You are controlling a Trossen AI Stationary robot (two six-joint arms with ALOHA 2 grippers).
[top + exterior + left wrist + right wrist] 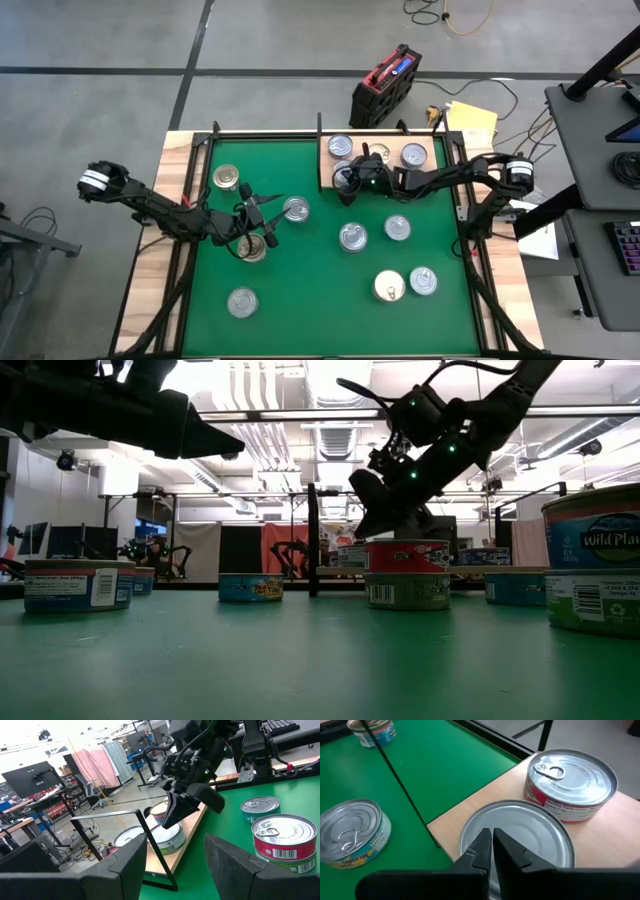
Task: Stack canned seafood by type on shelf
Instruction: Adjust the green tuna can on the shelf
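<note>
A silver-lidded can [517,837] sits on the pale wooden shelf [620,827] directly beneath the right gripper [491,851], its fingers pressed together and empty, a placement apparently finished; next comes fetching another can from the green mat [310,270], where the left gripper [262,215] waits, jaws spread.

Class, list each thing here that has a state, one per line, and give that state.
Left gripper: open, empty, above the mat.
Right gripper: shut, empty, tips over a can.
Can under the right gripper: upright on the shelf, lid sealed.
Red-label can: upright on the shelf, lid sealed.
Stacked pair: red can sits on a green one.
</note>
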